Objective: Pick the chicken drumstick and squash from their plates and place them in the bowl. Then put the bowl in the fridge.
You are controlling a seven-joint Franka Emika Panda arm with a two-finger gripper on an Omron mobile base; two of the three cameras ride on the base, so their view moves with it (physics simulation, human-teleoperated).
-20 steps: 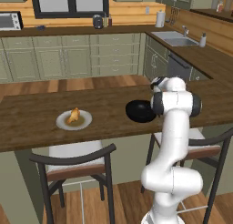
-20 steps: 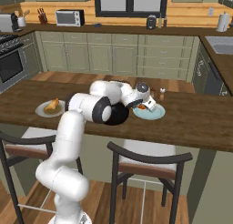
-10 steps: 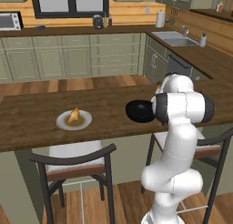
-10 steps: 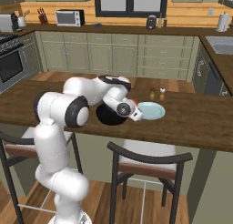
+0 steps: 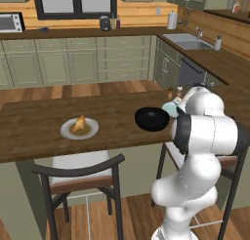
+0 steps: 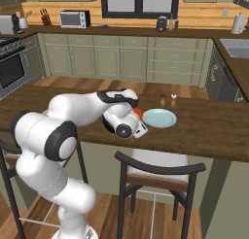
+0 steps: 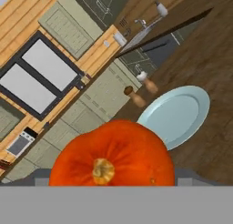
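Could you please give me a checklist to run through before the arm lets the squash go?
1. Bright orange rounded squash in the gripper, off its plate: ok.
2. Pale blue round plate bare: ok.
3. Glossy black round bowl upright on the brown wooden counter: ok.
4. Squash centred over the bowl's mouth: cannot tell, the arm hides it.
5. Golden-tan chicken drumstick in the bowl: not ok, it lies on the grey-white plate.
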